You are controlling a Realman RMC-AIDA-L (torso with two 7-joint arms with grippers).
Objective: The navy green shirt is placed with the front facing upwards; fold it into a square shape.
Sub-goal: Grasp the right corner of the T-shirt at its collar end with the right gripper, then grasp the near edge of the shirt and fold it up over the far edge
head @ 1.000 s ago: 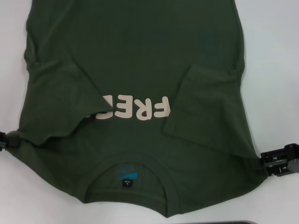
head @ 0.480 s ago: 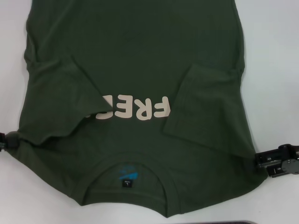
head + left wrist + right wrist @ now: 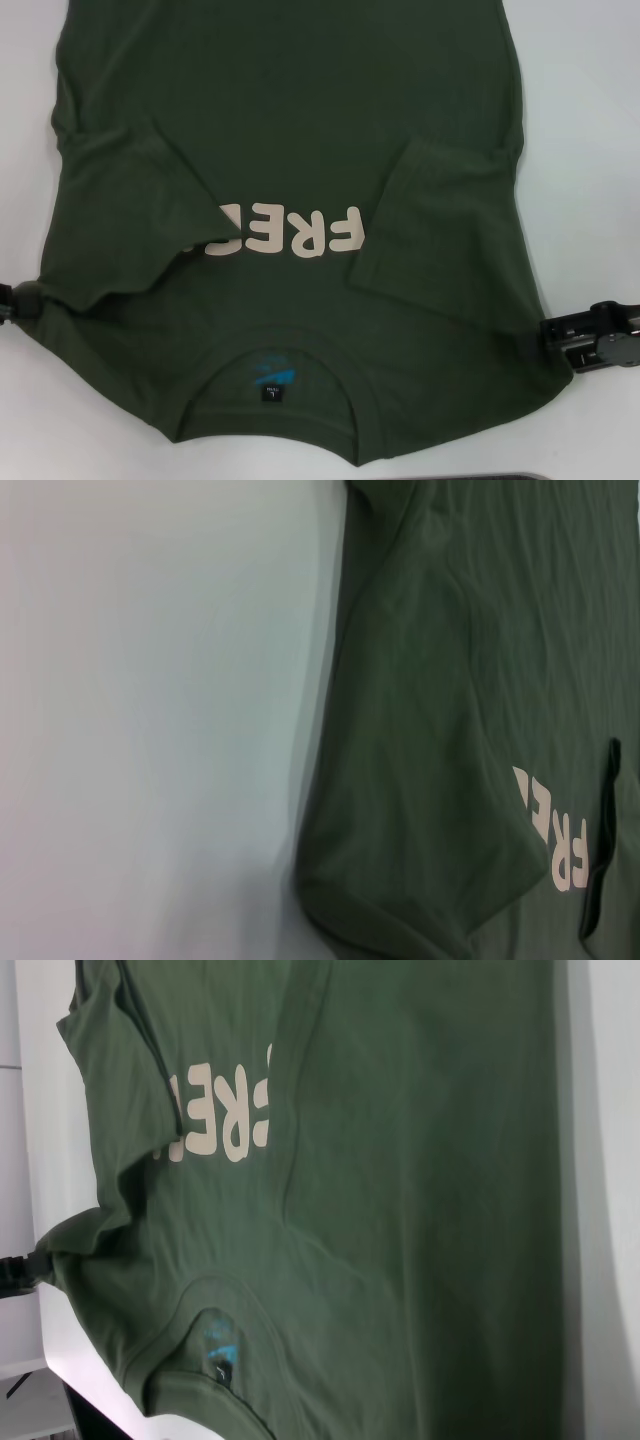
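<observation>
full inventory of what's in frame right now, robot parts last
navy green shirt: one, dark olive green, spread front-up over most of the table, collar toward the robot, both sleeves folded in over the chest.
lettering: one print, cream, across the chest, partly covered by the left sleeve.
neck label: one, blue, inside the collar.
table: one, white, under the shirt.
dark object: one, black, only an edge shows at the near table edge; cannot identify.
left gripper: one, black, at the shirt's left shoulder edge.
right gripper: one, black, at the right shoulder edge.
</observation>
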